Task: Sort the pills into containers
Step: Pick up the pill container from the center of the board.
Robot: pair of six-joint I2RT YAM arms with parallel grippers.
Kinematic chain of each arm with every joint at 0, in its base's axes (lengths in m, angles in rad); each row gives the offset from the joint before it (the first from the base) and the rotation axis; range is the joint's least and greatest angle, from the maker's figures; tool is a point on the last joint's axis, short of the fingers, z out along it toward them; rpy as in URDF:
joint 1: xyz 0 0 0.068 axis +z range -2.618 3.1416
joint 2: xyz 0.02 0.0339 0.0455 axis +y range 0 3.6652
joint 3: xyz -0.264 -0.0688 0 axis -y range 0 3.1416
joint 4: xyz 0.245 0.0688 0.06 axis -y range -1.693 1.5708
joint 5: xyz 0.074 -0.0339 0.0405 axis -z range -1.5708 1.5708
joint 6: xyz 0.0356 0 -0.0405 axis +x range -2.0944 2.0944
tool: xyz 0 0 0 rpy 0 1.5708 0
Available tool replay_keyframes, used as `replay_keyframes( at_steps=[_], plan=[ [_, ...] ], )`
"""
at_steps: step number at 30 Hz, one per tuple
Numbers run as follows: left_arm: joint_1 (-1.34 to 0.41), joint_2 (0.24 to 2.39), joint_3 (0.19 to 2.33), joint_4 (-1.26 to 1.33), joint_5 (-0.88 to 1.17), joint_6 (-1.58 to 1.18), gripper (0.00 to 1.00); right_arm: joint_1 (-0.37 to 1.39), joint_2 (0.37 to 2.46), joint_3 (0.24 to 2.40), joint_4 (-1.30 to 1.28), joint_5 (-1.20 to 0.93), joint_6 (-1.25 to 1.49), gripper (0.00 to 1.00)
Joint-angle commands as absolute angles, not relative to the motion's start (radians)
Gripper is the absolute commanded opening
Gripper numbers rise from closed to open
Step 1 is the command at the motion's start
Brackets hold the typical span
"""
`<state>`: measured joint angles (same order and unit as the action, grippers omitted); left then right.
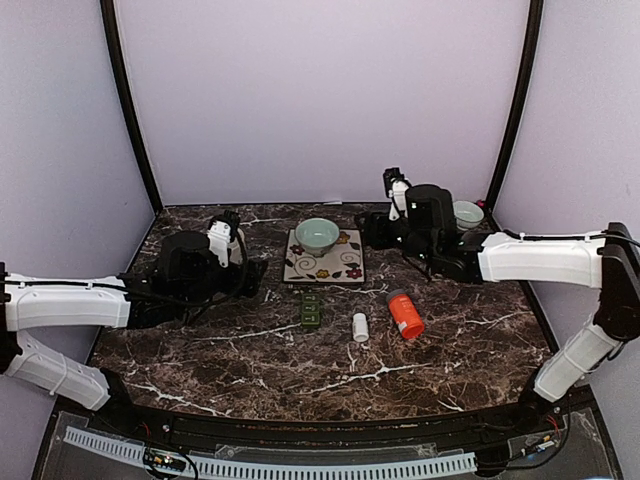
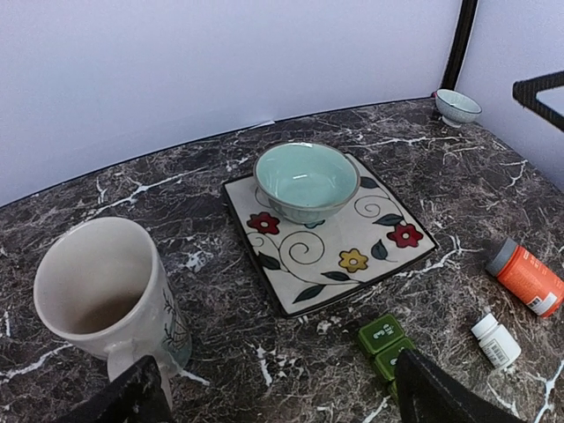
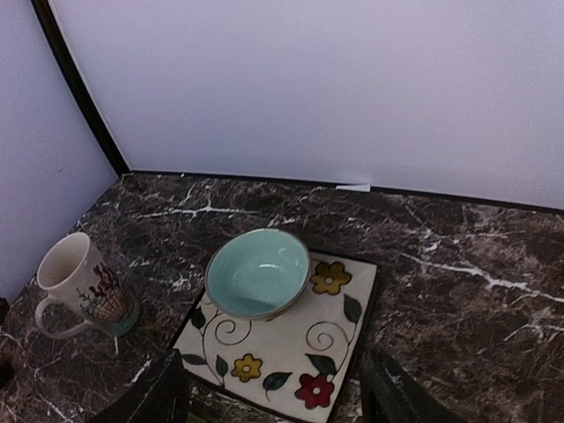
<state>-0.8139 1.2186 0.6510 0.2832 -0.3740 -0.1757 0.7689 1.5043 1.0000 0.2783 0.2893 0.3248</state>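
Fingers (image 2: 132,401) of my left gripper (image 2: 282,401) show at the bottom of the left wrist view. They are far apart and hold nothing. Just past them stands a white mug with a plant drawing (image 2: 106,295), upright on the dark marble table (image 1: 250,350).

My right gripper (image 3: 273,401) is partly open, with nothing in it. It hangs near the far right side of a square white plate with painted flowers (image 2: 370,231). A pale green bowl (image 2: 306,181) sits on the far part of that plate.

The small dark green plastic pill box (image 1: 311,309) lies on the table just in front of the plate, near the middle. No gripper touches it. To its right is a small white bottle (image 1: 360,326). Next comes an orange bottle with a grey cap (image 1: 405,314), lying on its side. A little pale bowl (image 1: 467,213) sits in the far right corner.
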Motion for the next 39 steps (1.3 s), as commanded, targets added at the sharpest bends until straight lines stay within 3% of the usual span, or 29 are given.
replay_keyframes(
  at_steps=[1, 10, 23, 39],
  plan=[
    [-0.821, 1.265, 0.693, 0.23, -0.321, -0.252, 0.92, 0.867, 1.583, 1.072, 0.149, 0.283, 0.443, 0.68],
    [-0.826, 1.341, 0.697, 0.185, -0.253, -0.324, 0.87, 1.0, 1.765, 1.177, 0.032, 0.263, 0.573, 0.7],
    [-0.827, 1.391, 0.671, 0.221, -0.209, -0.375, 0.79, 1.056, 1.926, 1.315, -0.153, 0.218, 0.706, 0.7],
    [-0.829, 1.387, 0.631, 0.249, -0.229, -0.42, 0.78, 1.089, 2.087, 1.464, -0.29, 0.239, 0.753, 0.71]
  ],
)
